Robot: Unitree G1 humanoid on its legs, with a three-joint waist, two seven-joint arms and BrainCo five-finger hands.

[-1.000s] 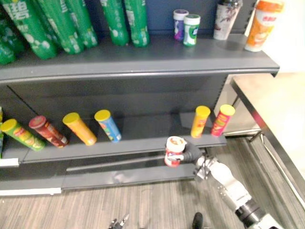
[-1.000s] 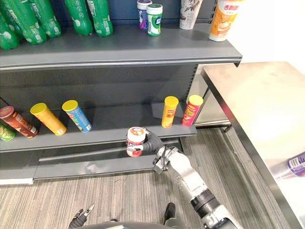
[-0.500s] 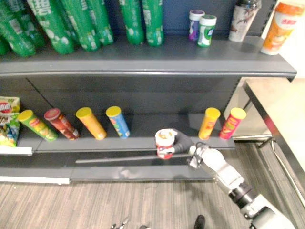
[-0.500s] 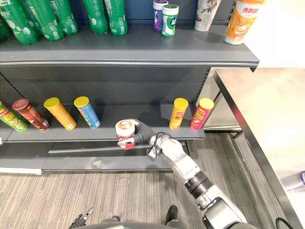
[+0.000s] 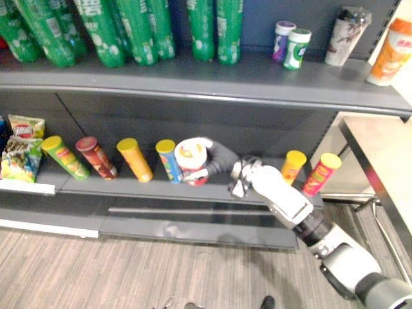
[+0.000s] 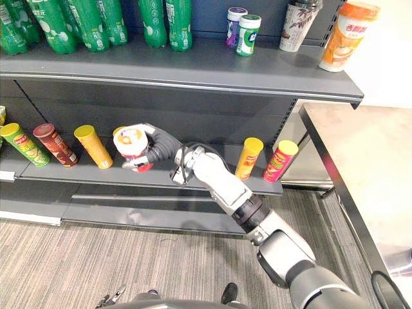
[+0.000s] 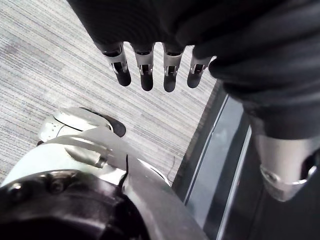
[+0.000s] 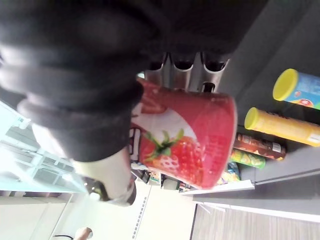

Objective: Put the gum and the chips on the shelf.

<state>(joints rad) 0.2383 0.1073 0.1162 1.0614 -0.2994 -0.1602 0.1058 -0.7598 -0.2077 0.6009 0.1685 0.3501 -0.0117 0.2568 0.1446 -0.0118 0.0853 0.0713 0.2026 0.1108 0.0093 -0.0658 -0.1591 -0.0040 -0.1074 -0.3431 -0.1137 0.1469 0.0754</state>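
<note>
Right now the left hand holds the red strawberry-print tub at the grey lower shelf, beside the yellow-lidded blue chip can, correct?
Wrong hand: the right hand holds the red strawberry-print tub, fingers curled round it, as the right wrist view shows. It is at the grey lower shelf, beside the yellow-lidded blue chip can.

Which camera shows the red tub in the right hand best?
The right wrist view: the red tub is close up, strawberry side showing, the right hand curled round it. The eye views show mostly its pale lid, farther off.
</note>
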